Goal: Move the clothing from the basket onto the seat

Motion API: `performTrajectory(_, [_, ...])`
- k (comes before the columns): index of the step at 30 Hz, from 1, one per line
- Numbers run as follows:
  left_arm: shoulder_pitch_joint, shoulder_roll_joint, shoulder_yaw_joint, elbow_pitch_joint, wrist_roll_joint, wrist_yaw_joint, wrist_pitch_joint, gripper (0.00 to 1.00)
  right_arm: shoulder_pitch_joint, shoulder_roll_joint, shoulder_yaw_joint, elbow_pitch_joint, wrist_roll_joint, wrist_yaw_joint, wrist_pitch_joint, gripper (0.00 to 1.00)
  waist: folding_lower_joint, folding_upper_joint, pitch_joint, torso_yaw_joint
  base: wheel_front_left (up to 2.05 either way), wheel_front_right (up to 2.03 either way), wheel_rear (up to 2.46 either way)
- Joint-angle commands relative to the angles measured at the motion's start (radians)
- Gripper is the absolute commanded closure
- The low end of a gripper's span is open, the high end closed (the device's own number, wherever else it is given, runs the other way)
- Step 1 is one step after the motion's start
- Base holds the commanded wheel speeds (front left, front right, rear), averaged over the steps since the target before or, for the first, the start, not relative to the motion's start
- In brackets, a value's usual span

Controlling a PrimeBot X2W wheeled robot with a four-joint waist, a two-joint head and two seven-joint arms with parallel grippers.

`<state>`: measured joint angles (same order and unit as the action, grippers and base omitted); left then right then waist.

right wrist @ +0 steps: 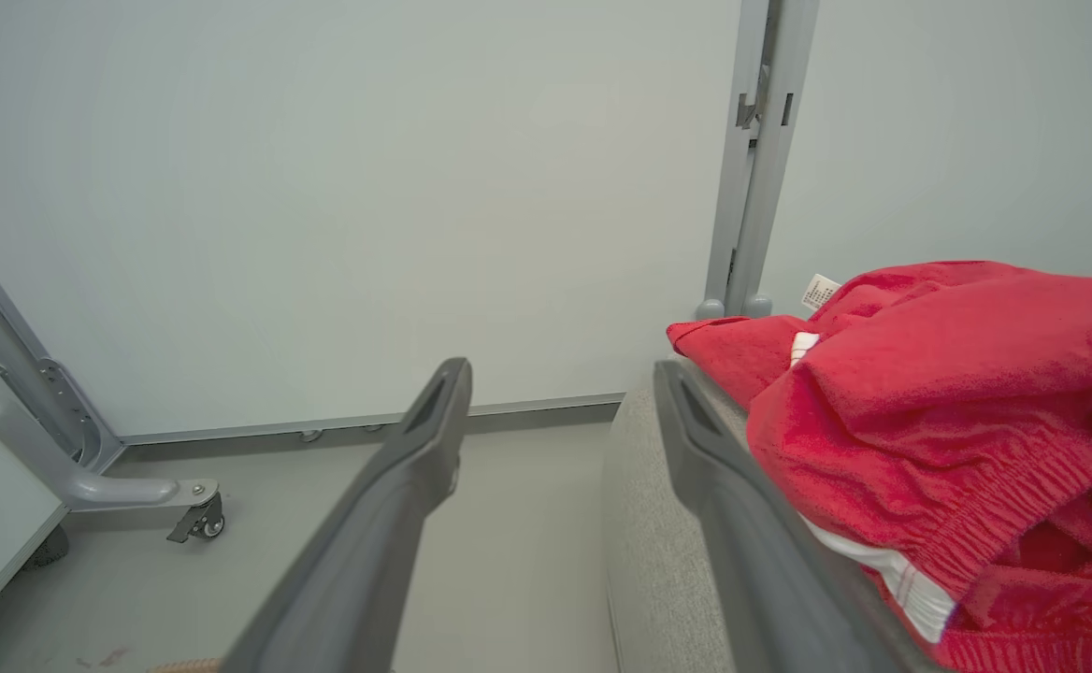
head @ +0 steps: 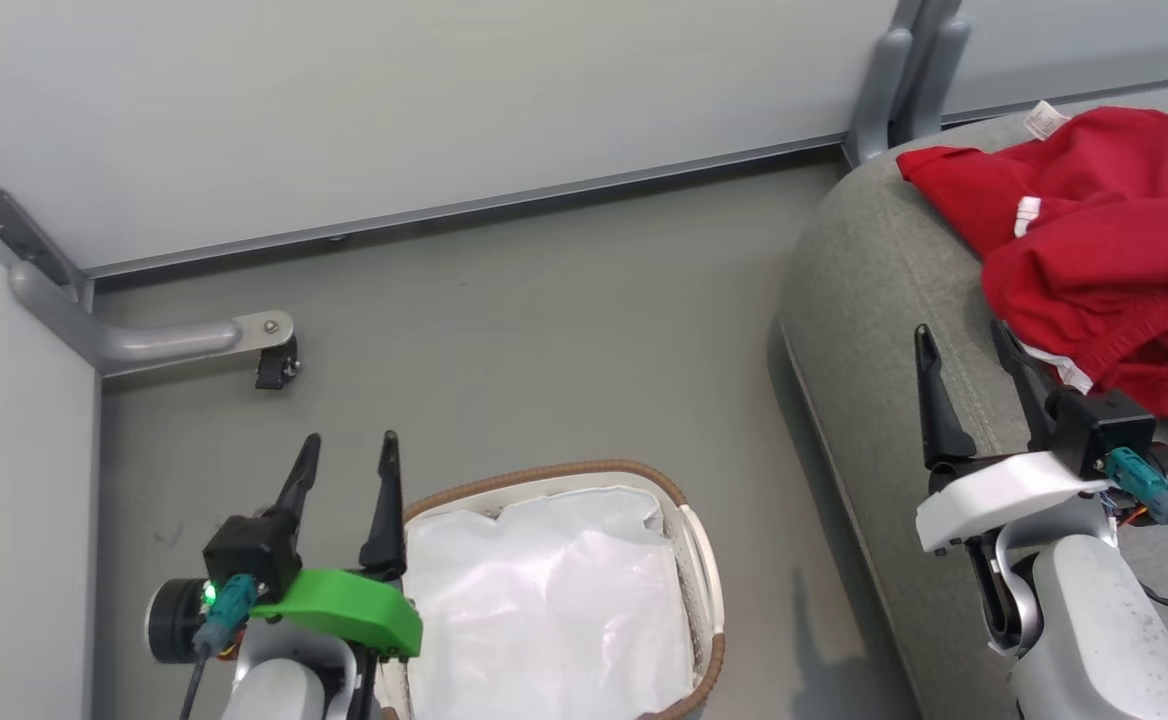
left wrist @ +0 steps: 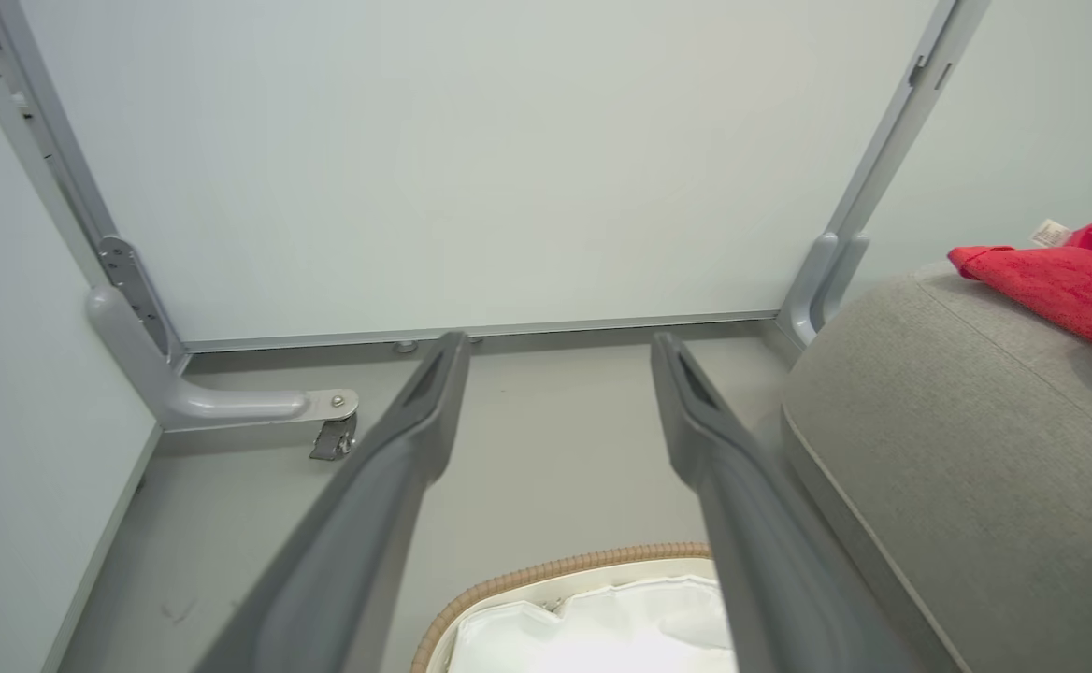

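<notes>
Red clothing (head: 1094,240) lay bunched on the seat (head: 864,300); the basket (head: 544,470) showed just its white liner (head: 544,600), so the task looked done. Right gripper (head: 960,328) fingers spread, empty, beside the clothing; left gripper (head: 351,437) fingers spread by the basket's rim.

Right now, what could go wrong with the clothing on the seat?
1. The open right gripper has a finger right beside the clothing; pulling back might snag it and drag it off the seat.
2. The left gripper hangs beside the basket rim and could bump it.
</notes>
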<state>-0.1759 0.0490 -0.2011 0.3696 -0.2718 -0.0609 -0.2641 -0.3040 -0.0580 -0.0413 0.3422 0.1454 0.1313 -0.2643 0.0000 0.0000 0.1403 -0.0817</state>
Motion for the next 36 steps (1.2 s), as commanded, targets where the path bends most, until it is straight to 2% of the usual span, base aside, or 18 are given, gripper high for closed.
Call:
performTrajectory(1, [0.021, 0.003, 0.025, -0.001, 0.012, 0.007, 0.000, 0.00, -0.003, 0.001, 0.006, 0.006, -0.003, -0.001, 0.000, 0.00, 0.0000, 0.0000, -0.014, 0.041, 0.00, 0.00, 0.00])
performTrajectory(10, [0.067, 0.003, 0.144, 0.013, 0.026, 0.010, 0.000, 0.00, 0.031, 0.004, 0.011, 0.043, 0.024, -0.001, 0.000, 0.00, 0.0000, 0.0000, -0.033, 0.090, 0.00, 0.00, 0.00])
performTrajectory(18, [0.121, 0.003, 0.162, 0.021, -0.004, -0.027, 0.000, 0.00, 0.087, 0.004, 0.006, 0.068, 0.055, -0.001, 0.000, 0.00, 0.0000, 0.0000, -0.068, 0.103, 0.00, 0.00, 0.00])
performTrajectory(19, [0.110, 0.000, 0.162, 0.022, 0.000, -0.025, 0.000, 1.00, 0.077, 0.009, 0.007, 0.067, 0.054, 0.000, 0.000, 1.00, 0.0000, 0.0000, -0.061, 0.100, 0.00, 0.00, 0.00])
performTrajectory(24, [0.126, -0.004, 0.163, 0.065, -0.004, -0.026, 0.002, 1.00, 0.111, 0.020, 0.007, 0.108, 0.060, 0.000, 0.004, 1.00, 0.0000, 0.0000, -0.064, 0.100, 0.00, 0.00, 0.00])
performTrajectory(36, [0.114, -0.003, 0.189, 0.036, -0.217, -0.034, 0.064, 1.00, 0.122, 0.018, -0.008, 0.076, 0.284, 0.000, 0.066, 1.00, 0.0000, 0.0000, -0.071, 0.099, 0.00, 0.00, 0.00])
